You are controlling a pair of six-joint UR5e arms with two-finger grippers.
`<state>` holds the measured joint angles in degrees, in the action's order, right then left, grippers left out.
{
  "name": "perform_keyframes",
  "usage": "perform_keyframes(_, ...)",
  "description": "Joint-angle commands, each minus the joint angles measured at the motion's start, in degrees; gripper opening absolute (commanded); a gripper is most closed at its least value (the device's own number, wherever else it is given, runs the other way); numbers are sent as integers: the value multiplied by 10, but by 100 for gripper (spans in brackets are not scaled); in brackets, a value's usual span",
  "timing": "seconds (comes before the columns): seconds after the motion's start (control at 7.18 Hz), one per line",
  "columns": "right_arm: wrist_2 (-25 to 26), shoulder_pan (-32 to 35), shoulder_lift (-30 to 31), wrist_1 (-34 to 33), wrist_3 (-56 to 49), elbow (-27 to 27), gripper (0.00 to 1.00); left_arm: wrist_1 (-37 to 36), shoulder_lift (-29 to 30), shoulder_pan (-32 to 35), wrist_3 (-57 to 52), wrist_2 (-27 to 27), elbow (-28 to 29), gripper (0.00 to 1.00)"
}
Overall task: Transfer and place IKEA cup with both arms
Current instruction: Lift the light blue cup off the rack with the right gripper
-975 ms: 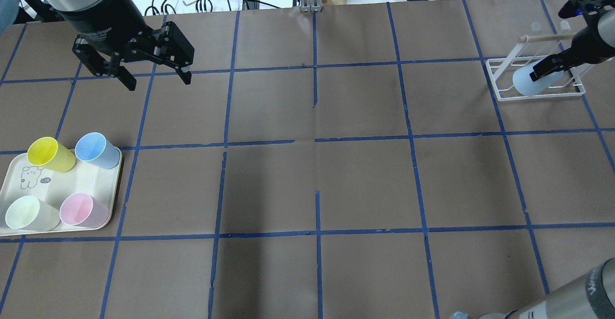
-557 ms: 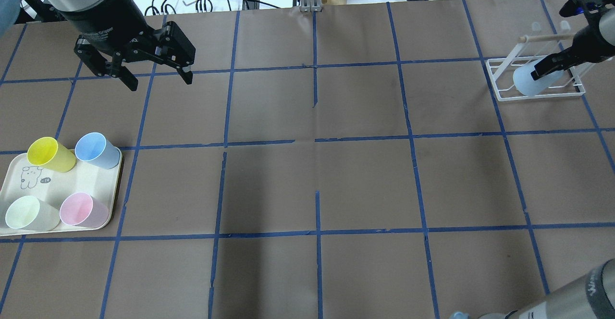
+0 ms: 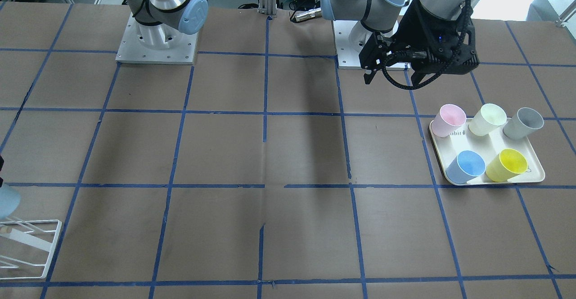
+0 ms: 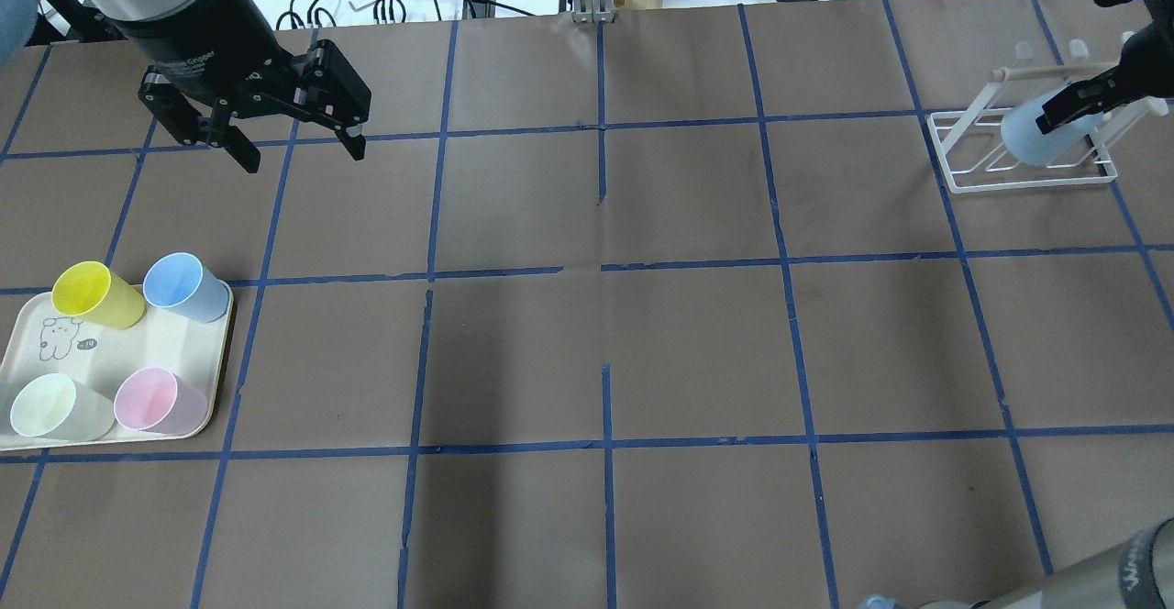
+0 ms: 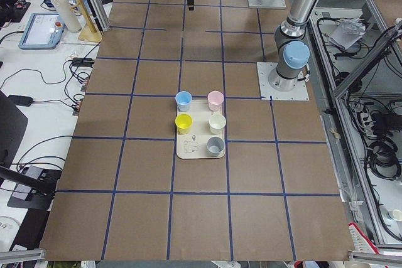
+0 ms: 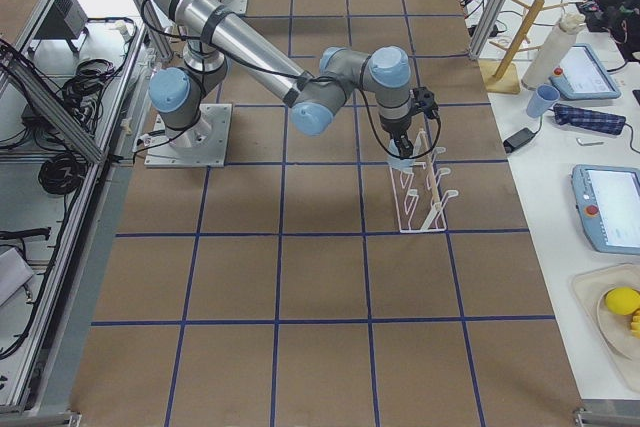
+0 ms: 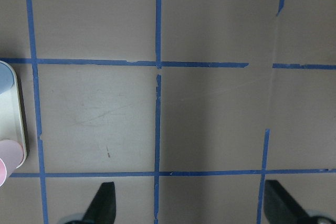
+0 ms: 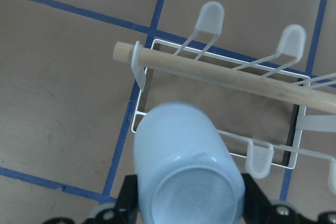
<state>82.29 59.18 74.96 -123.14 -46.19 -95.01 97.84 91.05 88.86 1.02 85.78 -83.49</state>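
The IKEA cup (image 4: pixel 1029 137), pale icy blue, is held tilted over the white wire rack (image 4: pixel 972 178) at the table's far right. My right gripper (image 4: pixel 1075 106) is shut on it. In the right wrist view the cup's (image 8: pixel 184 166) base faces the camera and its mouth points down toward the rack (image 8: pixel 220 61); black fingers (image 8: pixel 126 198) flank it. I cannot tell whether it touches a peg. It also shows in the exterior right view (image 6: pixel 403 159) and at the front-facing view's left edge (image 3: pixel 6 200). My left gripper (image 4: pixel 302 156) hangs open and empty above the table, far left.
A cream tray (image 4: pixel 174 343) at the near left holds a yellow cup (image 4: pixel 87 293), a deeper blue cup (image 4: pixel 179 283), a pale green cup (image 4: pixel 46 407) and a pink cup (image 4: pixel 156 400); a grey cup (image 3: pixel 522 122) shows in the front-facing view. Cables lie beyond the far edge.
My right gripper has lifted the cup a little higher over the rack. The left gripper has hardly moved and stays open.
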Motion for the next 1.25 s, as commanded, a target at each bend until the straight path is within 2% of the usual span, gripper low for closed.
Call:
perform_keyframes(0.0,11,1,50,48,1,1,0,2,0,0,0,-5,-2,100)
perform_keyframes(0.28,35,1,97,65,-2,1,0,15,-4,-4,-2,-35,-3,100)
perform_keyframes(0.42,23,8,126,99,-3,0,0,25,-7,-13,-6,-44,-2,100)
perform_keyframes(0.7,-52,74,137,175,18,2,0,56,-10,-47,-8,-144,-10,100)
perform_keyframes(0.84,-145,101,136,218,47,5,0,54,-17,-53,-8,-153,-16,100)
perform_keyframes(0.97,-236,114,138,241,95,7,0,55,-20,-54,-8,-202,-18,100)
perform_keyframes(1.11,-318,126,141,289,122,10,0,55,-19,-55,-8,-287,-33,100)
